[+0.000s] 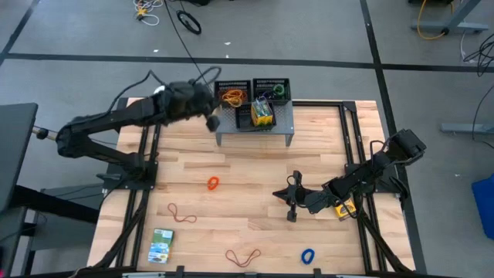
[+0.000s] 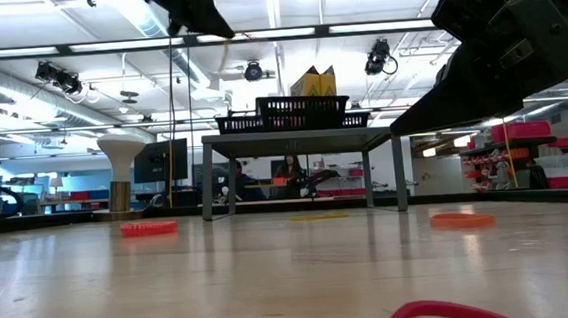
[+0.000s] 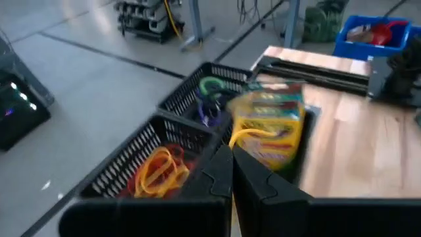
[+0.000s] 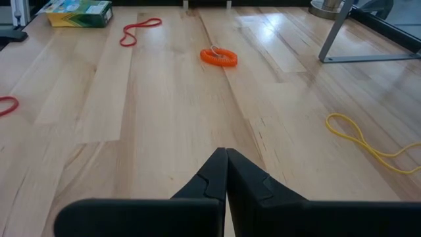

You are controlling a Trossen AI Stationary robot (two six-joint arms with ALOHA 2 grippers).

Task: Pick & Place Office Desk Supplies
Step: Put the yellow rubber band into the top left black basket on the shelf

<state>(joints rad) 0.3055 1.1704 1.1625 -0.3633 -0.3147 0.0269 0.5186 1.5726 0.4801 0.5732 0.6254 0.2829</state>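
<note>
Fingers of the left gripper (image 3: 231, 172) are closed on a yellow band, poised above two black mesh trays (image 1: 252, 89) on the grey shelf (image 1: 255, 123). One tray holds a tangle of orange bands (image 3: 158, 171), the other green and purple loops (image 3: 209, 99). A yellow-green card box (image 3: 270, 125) stands in a third black tray in front of them on the shelf. The right gripper (image 4: 225, 172) is closed and empty, low over the wooden table (image 1: 231, 197). Scattered there are an orange band (image 1: 213, 183), red loops (image 1: 182, 213), a blue band (image 1: 307, 255) and a green-white box (image 1: 161, 245).
</note>
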